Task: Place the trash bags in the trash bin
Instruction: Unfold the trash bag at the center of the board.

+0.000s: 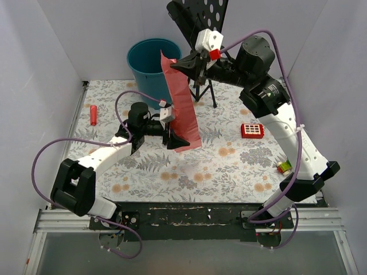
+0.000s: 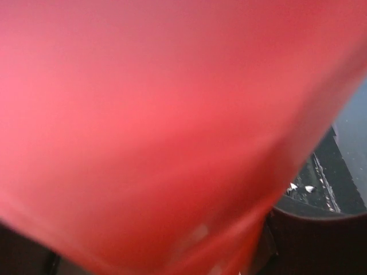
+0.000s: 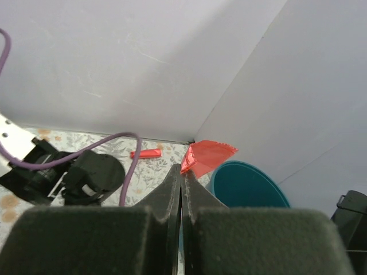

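The bag (image 1: pixel 180 103) is 1 thin red film sheet, drawn out into a long, slightly creased strip. Its top corner is pinched in the right gripper (image 1: pixel 175 65), and in the right wrist view a small crumpled red tip sticks out past the closed fingertips. From there the strip hangs down and toward the arms' bases, and its lower end hangs clear of the flowered table (image 1: pixel 229 166) at the left gripper (image 1: pixel 174 139).

The left wrist view is almost filled by blurred red film pressed close to the lens, with only a dark curved edge showing at its lower right. The left fingers cannot be made out there. From above they sit right at the bag's bottom edge, 1 dark finger in front of the film, but I cannot tell whether they are closed on it or merely beside it.

The bin (image 1: pixel 143 57) stands just left of and below the right gripper, its rim partly covered by the strip. No part of the bag is inside it.

The right arm rises from its base, bends high at the back right, and its forearm reaches left, holding the gripper raised. The left arm stretches low over the table, with its wrist pointing right at the bag's foot.
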`<state>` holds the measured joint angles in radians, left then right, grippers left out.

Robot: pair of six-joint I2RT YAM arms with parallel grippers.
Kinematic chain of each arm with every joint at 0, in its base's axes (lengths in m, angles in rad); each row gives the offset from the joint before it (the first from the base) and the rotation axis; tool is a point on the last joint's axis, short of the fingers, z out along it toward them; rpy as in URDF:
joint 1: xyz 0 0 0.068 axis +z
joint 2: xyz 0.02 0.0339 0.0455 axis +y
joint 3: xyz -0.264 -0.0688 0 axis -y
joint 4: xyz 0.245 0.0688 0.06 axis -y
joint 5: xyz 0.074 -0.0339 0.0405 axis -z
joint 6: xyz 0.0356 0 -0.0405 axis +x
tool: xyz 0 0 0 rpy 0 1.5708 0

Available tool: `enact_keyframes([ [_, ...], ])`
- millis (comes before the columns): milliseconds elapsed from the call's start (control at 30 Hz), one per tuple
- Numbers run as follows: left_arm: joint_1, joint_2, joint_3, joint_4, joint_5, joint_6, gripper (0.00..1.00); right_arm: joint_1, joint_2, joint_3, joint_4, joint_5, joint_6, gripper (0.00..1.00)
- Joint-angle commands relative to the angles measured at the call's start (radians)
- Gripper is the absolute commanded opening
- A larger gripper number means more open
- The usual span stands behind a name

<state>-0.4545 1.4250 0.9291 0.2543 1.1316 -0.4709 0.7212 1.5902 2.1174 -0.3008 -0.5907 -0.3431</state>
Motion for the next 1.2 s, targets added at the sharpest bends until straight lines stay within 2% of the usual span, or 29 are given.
enact_keyframes([
  [0,0.004,-0.058,-0.09,0.099,-0.061,-0.187,0.58,-0.003,0.01,-0.025,0.138,0.118,0.003,0.01],
  [200,0.008,-0.201,-0.225,0.056,-0.154,-0.202,0.54,-0.026,0.025,-0.111,0.256,0.155,0.053,0.01],
  [333,0.007,-0.216,-0.228,0.028,-0.171,-0.225,0.43,-0.031,0.03,-0.195,0.33,0.179,0.093,0.01],
  [400,0.008,-0.219,-0.233,-0.018,-0.164,-0.206,0.43,-0.037,0.03,-0.232,0.393,0.218,0.11,0.01],
  [567,0.008,-0.265,-0.314,-0.101,-0.142,-0.186,0.39,-0.048,0.105,-0.166,0.428,0.259,0.144,0.01],
  [667,0.014,-0.291,-0.335,-0.147,-0.167,-0.187,0.29,-0.049,0.132,-0.158,0.434,0.244,0.15,0.01],
  [700,0.019,-0.294,-0.337,-0.161,-0.168,-0.183,0.23,-0.049,0.136,-0.174,0.442,0.249,0.153,0.01],
  [733,0.022,-0.293,-0.335,-0.176,-0.177,-0.178,0.07,-0.048,0.14,-0.192,0.45,0.261,0.156,0.01],
  [767,0.022,-0.291,-0.328,-0.197,-0.194,-0.17,0.0,-0.048,0.145,-0.213,0.451,0.275,0.154,0.01],
  [800,0.022,-0.293,-0.326,-0.213,-0.197,-0.167,0.0,-0.049,0.151,-0.246,0.444,0.27,0.129,0.01],
  [833,0.022,-0.294,-0.319,-0.231,-0.2,-0.158,0.0,-0.045,0.158,-0.263,0.43,0.269,0.09,0.04],
  [867,0.023,-0.297,-0.308,-0.248,-0.205,-0.147,0.0,-0.037,0.171,-0.269,0.389,0.27,0.054,0.24],
  [900,0.023,-0.302,-0.296,-0.294,-0.205,-0.134,0.0,-0.032,0.184,-0.266,0.326,0.273,0.029,0.39],
  [967,0.027,-0.305,-0.267,-0.364,-0.201,-0.104,0.0,-0.035,0.192,-0.273,0.222,0.297,0.038,0.52],
  [1067,0.04,-0.287,-0.228,-0.469,-0.19,-0.098,0.0,-0.048,0.156,-0.33,0.108,0.359,0.053,0.57],
  [1167,0.075,-0.241,-0.211,-0.533,-0.12,-0.103,0.0,-0.06,0.03,-0.518,0.118,0.393,0.043,0.63],
])
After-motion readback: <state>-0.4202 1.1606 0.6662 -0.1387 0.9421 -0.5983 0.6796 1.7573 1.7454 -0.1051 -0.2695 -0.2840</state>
